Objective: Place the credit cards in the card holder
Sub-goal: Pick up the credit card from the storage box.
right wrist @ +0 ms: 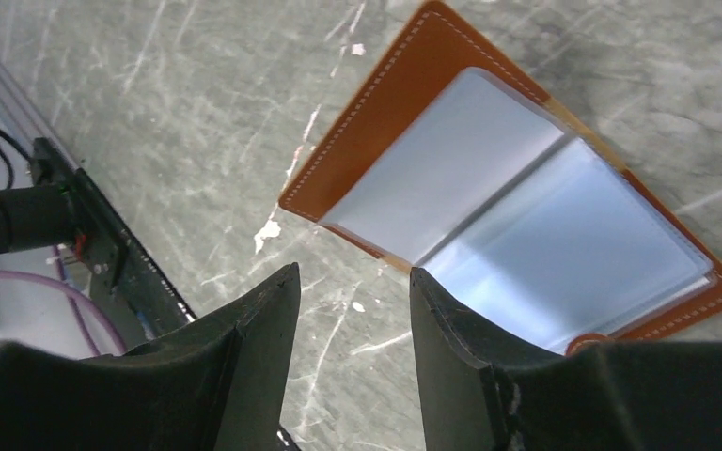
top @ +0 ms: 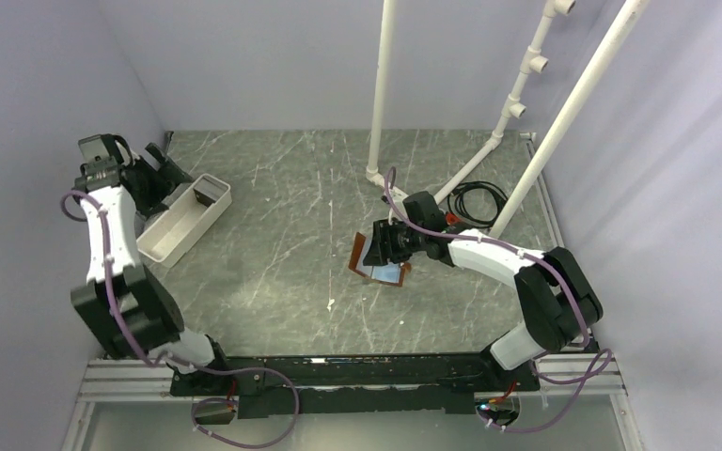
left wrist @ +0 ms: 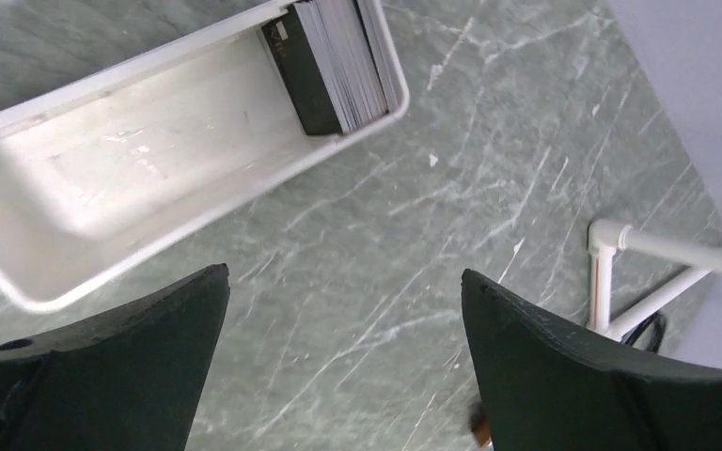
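The card holder (right wrist: 376,141) lies opened flat on the table, brown leather outside with pale blue-grey leaves (right wrist: 545,244) showing inside; it also shows in the top view (top: 365,254). My right gripper (right wrist: 350,272) hovers at its near edge, open, with bare table between the fingers. A stack of credit cards (left wrist: 338,56) stands on edge at one end of the white tray (left wrist: 103,160), a dark one in front. Just beside that tray my left gripper (left wrist: 343,272) stands wide open over the table, holding nothing.
The tray (top: 174,230) sits at the far left by the wall. White pipes (top: 381,94) rise behind the card holder, with a coiled black cable (top: 478,199) at their foot. A pipe elbow (left wrist: 611,272) lies right of my left fingers.
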Robot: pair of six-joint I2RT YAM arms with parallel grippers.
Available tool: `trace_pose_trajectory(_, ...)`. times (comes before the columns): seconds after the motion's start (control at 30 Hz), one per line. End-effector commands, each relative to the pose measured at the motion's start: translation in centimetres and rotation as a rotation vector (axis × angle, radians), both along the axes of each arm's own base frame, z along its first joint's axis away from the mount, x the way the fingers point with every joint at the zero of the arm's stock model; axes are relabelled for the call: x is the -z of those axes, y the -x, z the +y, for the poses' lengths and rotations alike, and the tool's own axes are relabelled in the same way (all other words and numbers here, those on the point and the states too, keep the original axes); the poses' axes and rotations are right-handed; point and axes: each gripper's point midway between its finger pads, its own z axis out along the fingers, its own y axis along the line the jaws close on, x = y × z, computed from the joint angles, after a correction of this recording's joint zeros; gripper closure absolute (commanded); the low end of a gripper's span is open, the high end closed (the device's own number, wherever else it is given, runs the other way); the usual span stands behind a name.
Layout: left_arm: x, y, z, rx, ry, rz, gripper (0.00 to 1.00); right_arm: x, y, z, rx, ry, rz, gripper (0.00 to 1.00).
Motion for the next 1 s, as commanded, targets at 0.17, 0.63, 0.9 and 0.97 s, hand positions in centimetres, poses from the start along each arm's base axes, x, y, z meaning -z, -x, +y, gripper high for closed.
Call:
trace_pose_trajectory(0.17,5.9,-8.9,2.2,-0.155,0.236,-0.064,0.02,-0.9,0.8,1.8,-0.063,-0.114,0.01,0.51)
trace_pose_trajectory(0.63,12.4,-13.6,2.3,-0.179,0.268,-0.103,0.07,0.1,0.6,1.7,-0.06,-0.099,0.026,0.51)
trace_pose_trajectory(0.9,14.3,-14.6,0.7,-0.139,0.326,-0.1,0.16,0.2,0.4,1.6,-0.055,-0.092,0.024,0.51)
trace_pose_trajectory(0.97,14.4,-14.8,0.2,-0.129,0.34,-0.109,0.21,0.3,0.4,1.6,-0.055,-0.091,0.026,0.51)
